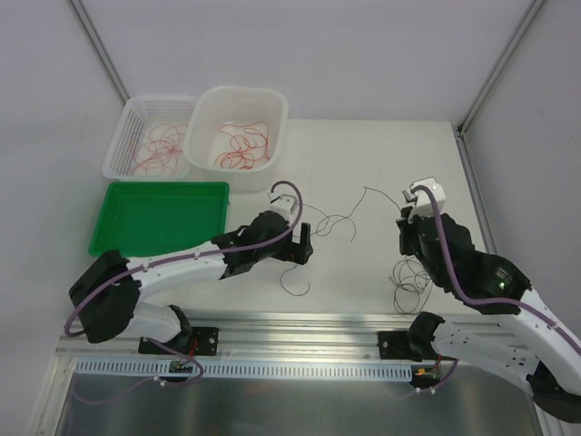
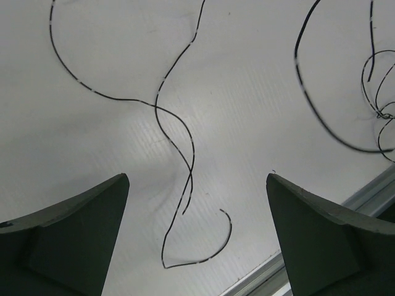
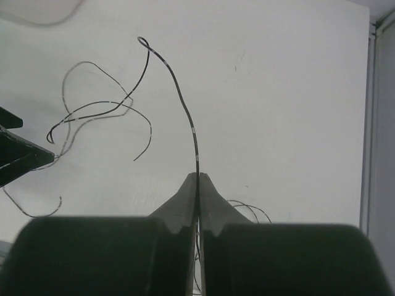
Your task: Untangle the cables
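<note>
Pinched one black cable (image 3: 194, 132) between the tightly closed jaws of the right pincer (image 3: 199, 177), near the worktop's (image 1: 381, 154) right edge. Hovered with the left pincer (image 2: 197, 197) spread wide over loose black cables (image 2: 157, 110) mid-worktop. Saw red cables (image 1: 243, 145) in white tub (image 1: 241, 93) and basket (image 1: 125, 127) at far left corner.

A robotics lab cell is indicated: a white desk (image 1: 363, 154) is boxed in by plain panels (image 1: 318, 45) on aluminium posts (image 1: 98, 50). A left arm (image 1: 182, 265) and a right arm (image 1: 481, 277) are bolted to an aluminium rail (image 1: 300, 329) at its near edge. A basket (image 1: 123, 136), a tub (image 1: 204, 118) and a green tray (image 1: 102, 227) are kept at its far left corner.
</note>
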`<action>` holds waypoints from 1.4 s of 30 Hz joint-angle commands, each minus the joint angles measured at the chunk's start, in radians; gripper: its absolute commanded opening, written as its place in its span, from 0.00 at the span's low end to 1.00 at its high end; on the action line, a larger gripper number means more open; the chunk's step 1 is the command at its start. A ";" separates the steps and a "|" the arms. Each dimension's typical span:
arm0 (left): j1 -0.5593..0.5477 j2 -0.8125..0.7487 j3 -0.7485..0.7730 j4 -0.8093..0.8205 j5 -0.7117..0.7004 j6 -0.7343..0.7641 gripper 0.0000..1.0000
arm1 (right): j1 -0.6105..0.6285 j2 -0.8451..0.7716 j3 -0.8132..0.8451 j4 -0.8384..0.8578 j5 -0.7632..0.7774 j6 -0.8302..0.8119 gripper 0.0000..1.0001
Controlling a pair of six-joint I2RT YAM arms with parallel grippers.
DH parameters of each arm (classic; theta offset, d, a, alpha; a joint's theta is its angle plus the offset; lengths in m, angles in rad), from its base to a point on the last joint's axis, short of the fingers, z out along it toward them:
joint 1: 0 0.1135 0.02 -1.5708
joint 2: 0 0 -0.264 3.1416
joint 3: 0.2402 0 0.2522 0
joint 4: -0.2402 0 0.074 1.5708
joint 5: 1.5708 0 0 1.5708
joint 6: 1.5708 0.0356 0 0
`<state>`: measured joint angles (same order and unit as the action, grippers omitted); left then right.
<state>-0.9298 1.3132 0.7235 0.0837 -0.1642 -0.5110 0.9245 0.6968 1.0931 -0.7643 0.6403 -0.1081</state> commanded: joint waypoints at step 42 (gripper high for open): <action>0.140 -0.072 0.390 -0.580 -0.367 0.006 0.00 | -0.286 0.127 -0.346 0.208 -0.407 0.143 0.85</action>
<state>-0.8646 1.3090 1.1137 -0.3977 -0.5091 -0.5053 0.6434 0.8429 0.7403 -0.5724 0.2649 0.0357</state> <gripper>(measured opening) 0.010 0.829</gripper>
